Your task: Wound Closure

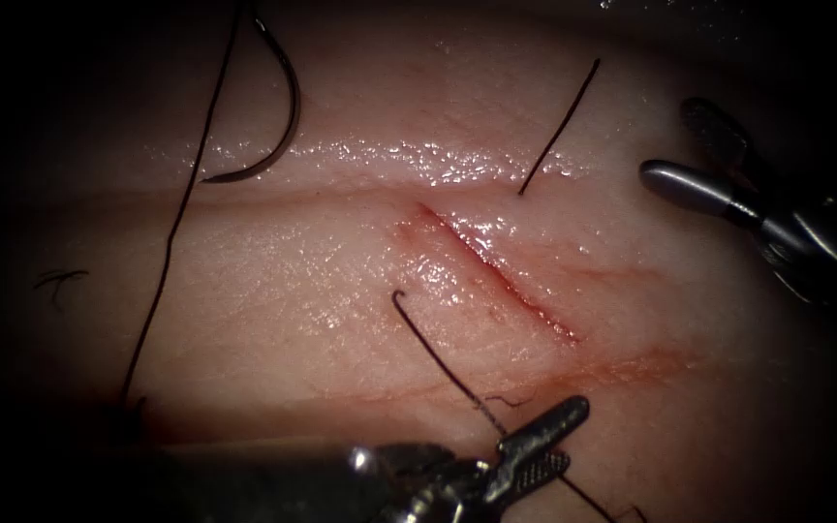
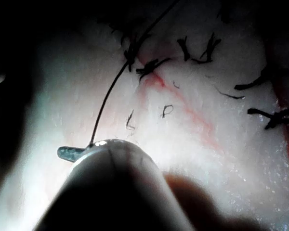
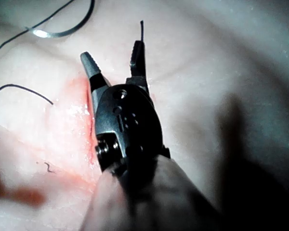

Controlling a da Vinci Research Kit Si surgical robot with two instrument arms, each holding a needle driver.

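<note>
The curved needle (image 1: 278, 126) lies free on the tissue (image 1: 293, 291), far to the left of the cut (image 1: 496, 276), and it is not in the tissue. Its thread (image 1: 171, 242) trails down the left side. A second stretch of thread (image 1: 438, 358) rises from the tissue left of the cut and runs between the open jaws of my left tool (image 1: 574, 431), whose ridged inner face shows. A short thread tail (image 1: 559, 126) stands up right of the cut. My right tool (image 1: 668, 140) hovers open at the right and holds nothing. The right wrist view has these open jaws (image 3: 111, 50) over the tissue.
Red fluid (image 1: 632, 366) stains the tissue around and below the cut. A small thread scrap (image 1: 60, 281) lies at the far left. In the left wrist view, several knotted stitches (image 2: 149, 65) with cut ends sit beyond my left tool (image 2: 70, 153).
</note>
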